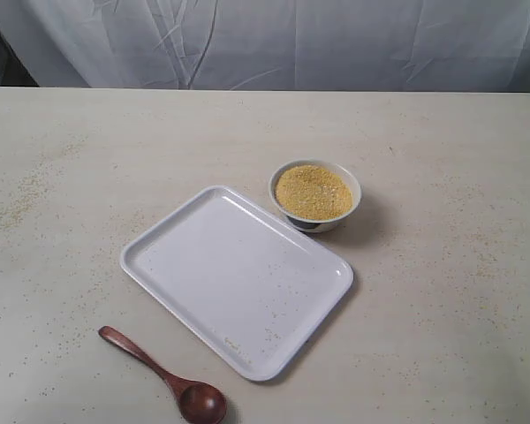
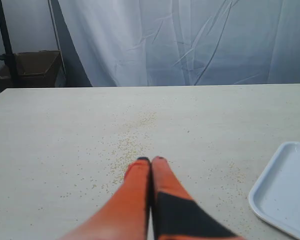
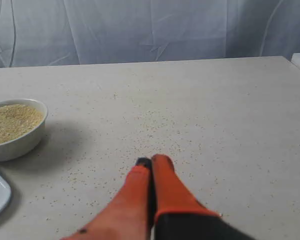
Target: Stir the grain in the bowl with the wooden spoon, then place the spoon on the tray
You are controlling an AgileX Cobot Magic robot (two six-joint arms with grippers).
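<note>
The dark reddish-brown wooden spoon [image 1: 166,380] lies on the table near the front edge, its round end to the right, just in front of the large white tray [image 1: 159,265]. Behind the tray's far right corner stands the small white bowl [image 1: 344,181], filled with yellow grain [image 1: 313,192]. Neither gripper shows in the exterior view. My left gripper [image 2: 151,160] is shut with nothing in it, over bare table with the tray's corner [image 2: 285,190] beside it. My right gripper [image 3: 152,160] is shut and empty too, with the bowl [image 3: 20,140] and grain [image 3: 12,121] off to one side.
Loose grains are scattered over the table [image 1: 450,291], thickest at the far left [image 1: 26,190]. A white cloth [image 1: 274,40] hangs behind the table. A brown box [image 2: 30,67] and a dark pole [image 2: 5,35] stand beyond the table's left end.
</note>
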